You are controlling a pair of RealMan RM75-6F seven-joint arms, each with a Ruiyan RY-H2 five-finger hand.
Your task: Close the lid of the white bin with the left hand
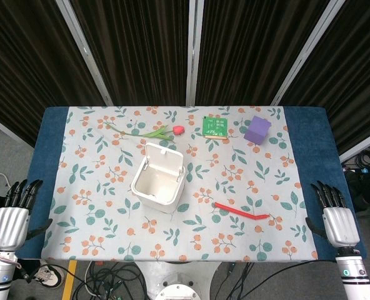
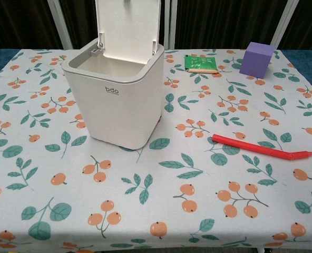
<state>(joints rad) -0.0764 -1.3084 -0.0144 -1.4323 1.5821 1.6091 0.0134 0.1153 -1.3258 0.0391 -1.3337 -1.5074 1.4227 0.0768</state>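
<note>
we see the white bin (image 1: 159,184) standing on the flowery cloth (image 1: 97,187) that covers the table (image 1: 50,134), a bit left of the middle. its lid (image 1: 164,160) is up and open, tipped back on the far side, so we can look right down into the bin. in the chest view the bin (image 2: 116,97) is close to us, and we can read small grey letters on its front that say "bdo", with a tiny line under them that is too small for us to read. our left hand (image 1: 11,222) hangs by the near left corner of the table, well apart from the bin, with its dark fingers (image 1: 22,190) straight, a little apart, and holding nothing. our right hand (image 1: 336,219) is by the near right corner, its fingers straight and holding nothing too. behind the bin lies a pink tulip (image 1: 149,132) with a long green stem. a green packet (image 1: 215,127) lies near the far edge, and it has white writing we cannot read. just beside it on the right sits a purple block (image 1: 257,130). a red straw (image 1: 241,212) with a bent end lies to the right of the bin, near the front.
</note>
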